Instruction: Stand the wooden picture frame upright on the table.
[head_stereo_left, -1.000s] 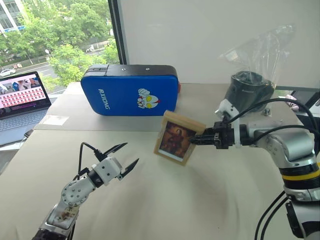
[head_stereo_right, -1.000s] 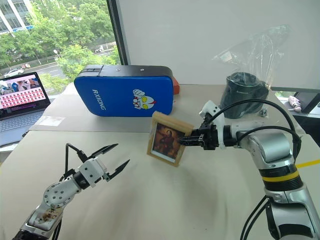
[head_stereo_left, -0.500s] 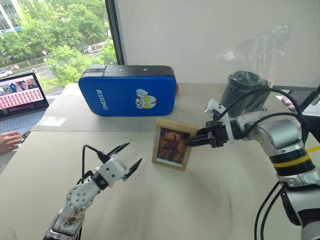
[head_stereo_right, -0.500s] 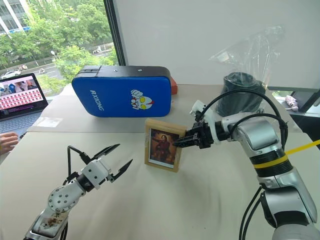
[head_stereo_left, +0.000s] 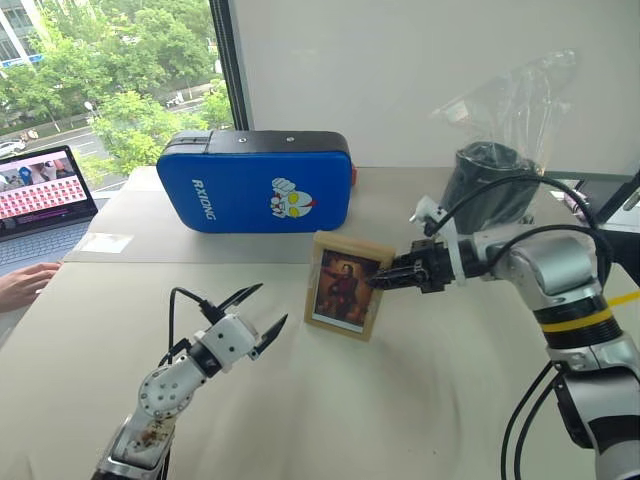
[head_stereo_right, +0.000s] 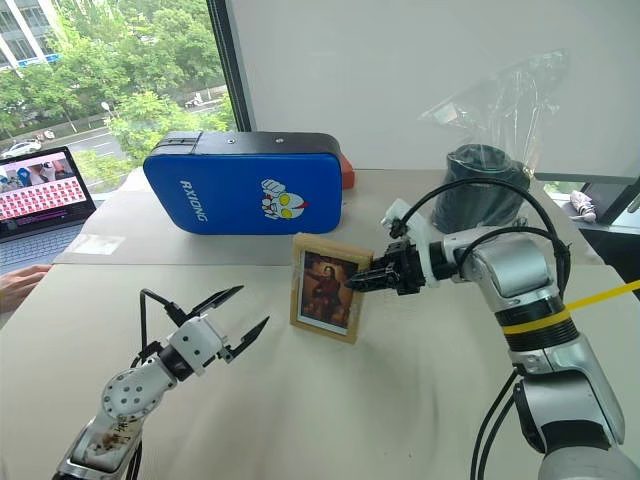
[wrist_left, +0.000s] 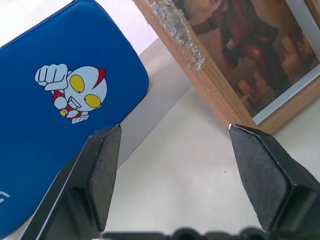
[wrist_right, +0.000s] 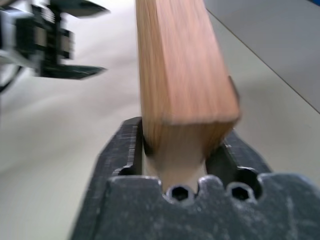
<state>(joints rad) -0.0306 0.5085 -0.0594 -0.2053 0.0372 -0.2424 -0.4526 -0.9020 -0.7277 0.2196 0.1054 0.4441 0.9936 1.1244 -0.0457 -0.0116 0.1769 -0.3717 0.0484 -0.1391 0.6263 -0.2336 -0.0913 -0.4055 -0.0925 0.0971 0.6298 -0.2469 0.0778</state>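
The right claw (head_stereo_right: 364, 282) holds the frame (head_stereo_right: 329, 286) by its right edge, jaws on either side, the frame upright with its foot on the table (head_stereo_right: 380, 400), so only letting go seems left; the left claw (head_stereo_right: 232, 321) gapes wide and empty nearby.

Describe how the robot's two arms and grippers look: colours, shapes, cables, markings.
Both arms are silver-grey metal with rounded joints. The right arm wears a yellow-and-black band, and black cables loop over it. Each gripper, left and right, has two black pointed fingers on a white-and-black wrist block; a thin black cable arcs behind the left one.
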